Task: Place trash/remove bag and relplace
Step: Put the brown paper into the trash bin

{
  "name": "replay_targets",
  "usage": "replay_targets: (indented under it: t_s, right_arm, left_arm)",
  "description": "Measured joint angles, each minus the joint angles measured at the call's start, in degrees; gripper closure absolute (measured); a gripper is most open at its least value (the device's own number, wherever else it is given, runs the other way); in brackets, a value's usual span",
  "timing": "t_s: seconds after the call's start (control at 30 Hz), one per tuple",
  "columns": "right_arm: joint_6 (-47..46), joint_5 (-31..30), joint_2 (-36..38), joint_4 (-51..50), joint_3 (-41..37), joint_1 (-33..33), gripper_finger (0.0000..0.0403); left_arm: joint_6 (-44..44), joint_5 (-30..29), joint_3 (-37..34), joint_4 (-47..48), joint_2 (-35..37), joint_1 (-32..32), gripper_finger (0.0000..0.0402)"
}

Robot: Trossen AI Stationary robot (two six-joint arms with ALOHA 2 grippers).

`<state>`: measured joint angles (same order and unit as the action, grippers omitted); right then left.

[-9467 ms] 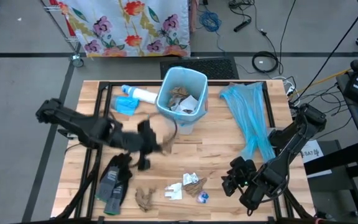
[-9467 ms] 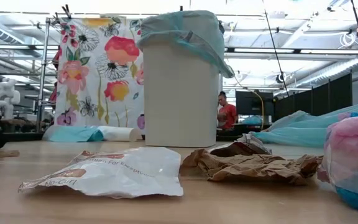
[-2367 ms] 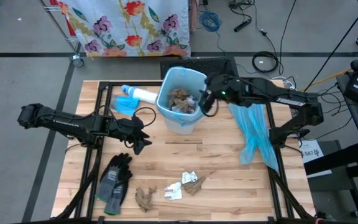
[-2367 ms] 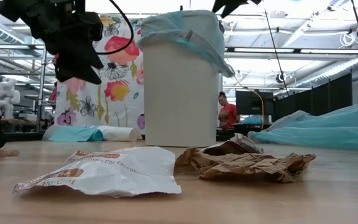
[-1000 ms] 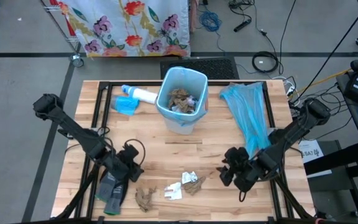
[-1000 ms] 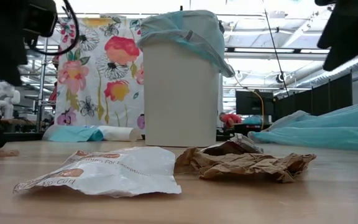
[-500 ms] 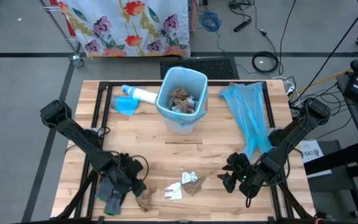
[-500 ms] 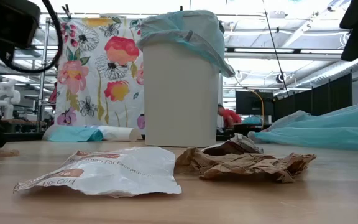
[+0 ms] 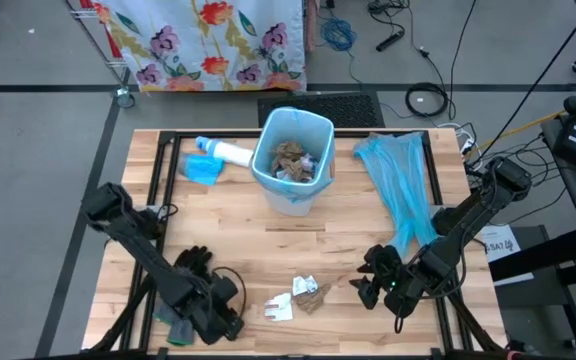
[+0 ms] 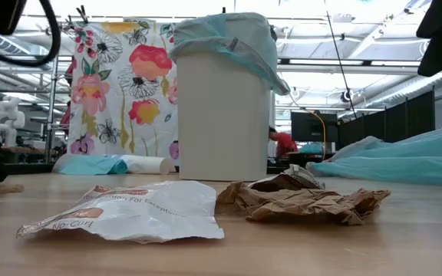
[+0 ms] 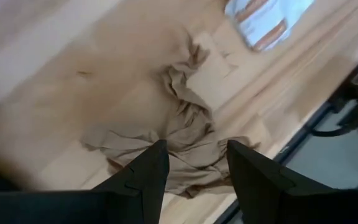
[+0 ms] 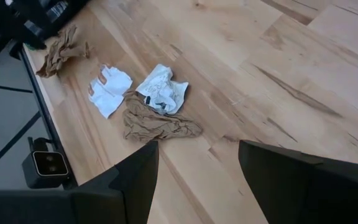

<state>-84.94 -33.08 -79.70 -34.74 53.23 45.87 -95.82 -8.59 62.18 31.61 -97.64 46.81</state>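
Trash lies near the table's front edge: a white wrapper [image 9: 280,308], a white scrap [image 12: 162,90] on a brown wad [image 12: 157,124], and another brown paper wad [image 11: 185,140]. My left gripper [image 11: 194,168] is open and points steeply down over that second wad, one finger on either side of its near part; in the high view my left gripper [image 9: 228,318] hides it. My right gripper [image 9: 366,285] hangs open above bare wood, right of the scraps. The bin [image 9: 293,160] holds paper in a blue bag liner.
Spare blue bags [image 9: 398,190] lie right of the bin. A white tube bottle [image 9: 225,152] and a blue packet [image 9: 203,170] sit left of it. Dark gloves [image 9: 186,270] lie partly under my left arm. A black frame rail [image 12: 39,99] runs along the front edge.
My left gripper has moved toward the table's near edge, from above the gloves to over the brown wad, sinking slightly and tipping steeper. Its fingers have opened. The trash has not moved.
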Motion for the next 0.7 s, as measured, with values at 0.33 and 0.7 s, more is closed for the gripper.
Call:
replay_targets:
  t_s: [0.33, 0.7]
  right_arm:
    - [0.1, 0.0, 0.0, 0.2, 0.0, 0.0, 0.0188]
    - [1.6, 0.0, 0.0, 0.1, 0.0, 0.0, 0.0188]
  left_arm:
    - [-3.6, 4.9, 1.6, -0.2, -8.3, 0.5, 0.0237]
    - [-4.4, 7.0, 1.7, -1.4, -9.0, 0.2, 0.0388]
